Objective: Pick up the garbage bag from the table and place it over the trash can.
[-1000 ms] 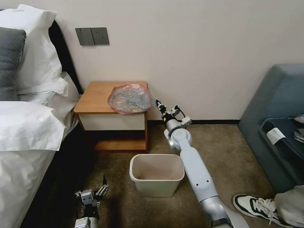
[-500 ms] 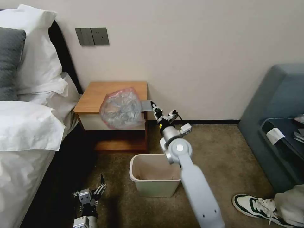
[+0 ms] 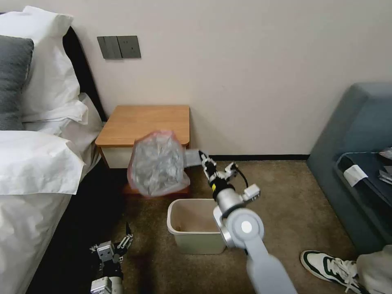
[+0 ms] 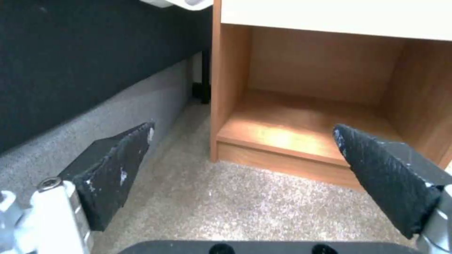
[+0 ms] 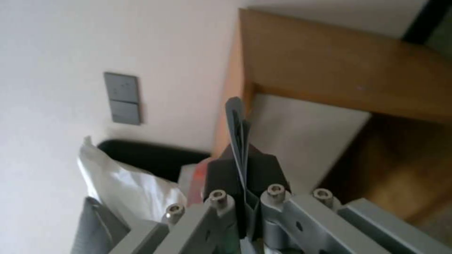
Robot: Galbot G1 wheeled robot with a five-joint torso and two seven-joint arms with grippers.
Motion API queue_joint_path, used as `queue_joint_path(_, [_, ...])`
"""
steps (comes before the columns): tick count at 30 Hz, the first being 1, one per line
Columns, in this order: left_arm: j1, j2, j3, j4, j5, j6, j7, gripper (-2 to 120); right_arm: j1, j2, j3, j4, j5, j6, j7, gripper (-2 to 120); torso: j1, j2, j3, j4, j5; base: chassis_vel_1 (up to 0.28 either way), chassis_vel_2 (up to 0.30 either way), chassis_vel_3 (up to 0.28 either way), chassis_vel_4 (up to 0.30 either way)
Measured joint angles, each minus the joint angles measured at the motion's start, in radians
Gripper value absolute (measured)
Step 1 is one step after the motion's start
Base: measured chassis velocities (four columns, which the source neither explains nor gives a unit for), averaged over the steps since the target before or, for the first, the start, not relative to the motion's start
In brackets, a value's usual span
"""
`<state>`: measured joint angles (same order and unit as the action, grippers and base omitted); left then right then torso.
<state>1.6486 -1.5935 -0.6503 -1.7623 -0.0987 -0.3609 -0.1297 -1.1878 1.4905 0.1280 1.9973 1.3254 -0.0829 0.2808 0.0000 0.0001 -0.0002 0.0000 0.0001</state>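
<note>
The garbage bag (image 3: 157,163), crinkled grey plastic with a pinkish-red edge, hangs in the air in front of the table (image 3: 147,120), just above the far left corner of the trash can (image 3: 174,233). My right gripper (image 3: 201,156) is shut on a flat grey flap at the bag's right side. In the right wrist view the right gripper (image 5: 242,158) pinches that grey flap of the bag (image 5: 234,113), with the table (image 5: 339,70) behind. Low on the carpet at the left, my left gripper (image 3: 122,244) is open and holds nothing; it (image 4: 244,129) faces the table's lower shelf (image 4: 282,134).
A bed with white pillows (image 3: 36,163) lines the left side. A blue sofa (image 3: 359,122) and a dark table (image 3: 367,175) stand at the right. A person's shoe (image 3: 326,265) rests on the carpet at the lower right. Grey switch plates (image 3: 118,46) are on the wall.
My right gripper has pulled the bag off the table top, toward me and slightly upward; it now hangs over the bin's far corner. The left arm has stayed almost still.
</note>
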Motion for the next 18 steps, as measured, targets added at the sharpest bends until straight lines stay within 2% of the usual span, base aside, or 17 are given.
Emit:
queue_joint_path(7, [0.001, 0.003, -0.002, 0.004, 0.000, -0.001, -0.005, 100, -0.116, -0.021, -0.010, 0.009, -0.041, 0.008, 0.016, 0, 0.000, 0.000, 0.000, -0.0001, 0.0000, 0.000, 0.000, 0.000, 0.000])
queue_joint_path(13, [0.001, 0.009, -0.006, 0.005, -0.007, -0.004, -0.013, 100, -0.231, -0.067, -0.004, 0.021, -0.069, 0.031, 0.022, 0, 0.000, 0.000, 0.000, -0.0001, 0.0000, 0.000, 0.000, 0.000, 0.000])
queue_joint_path(18, [-0.009, 0.009, -0.003, 0.007, -0.009, -0.003, -0.014, 100, -0.248, -0.075, 0.008, 0.033, -0.071, 0.032, 0.032, 0, 0.000, 0.000, 0.000, -0.0001, 0.0000, 0.000, 0.000, 0.000, 0.000])
